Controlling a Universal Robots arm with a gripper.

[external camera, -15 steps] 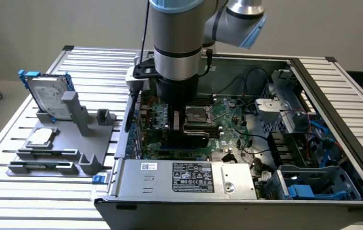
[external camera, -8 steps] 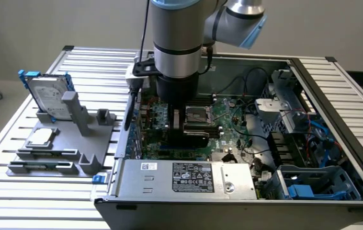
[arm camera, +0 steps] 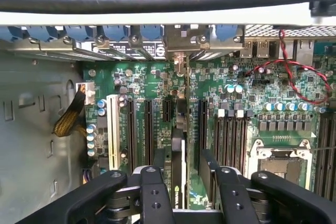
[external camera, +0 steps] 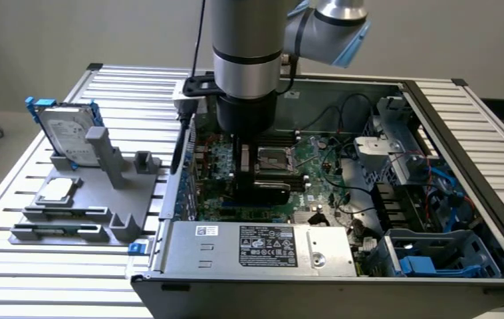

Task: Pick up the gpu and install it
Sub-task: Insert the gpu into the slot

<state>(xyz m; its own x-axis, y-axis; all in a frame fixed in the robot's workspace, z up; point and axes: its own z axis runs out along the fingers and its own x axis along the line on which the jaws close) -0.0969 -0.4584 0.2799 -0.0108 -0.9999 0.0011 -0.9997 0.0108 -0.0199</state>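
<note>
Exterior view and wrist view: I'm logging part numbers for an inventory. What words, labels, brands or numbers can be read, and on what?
Nothing reads for certain.
The black label on the power supply: print too small.
The white sticker beside it: too small.
The label on the hard drive: blurred.
The markings on the motherboard: too small.
The mark on the edge of the gpu: blurred.

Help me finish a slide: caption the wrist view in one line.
Open gripper straddles the graphics card, which stands on edge in a slot of the green motherboard.
</note>
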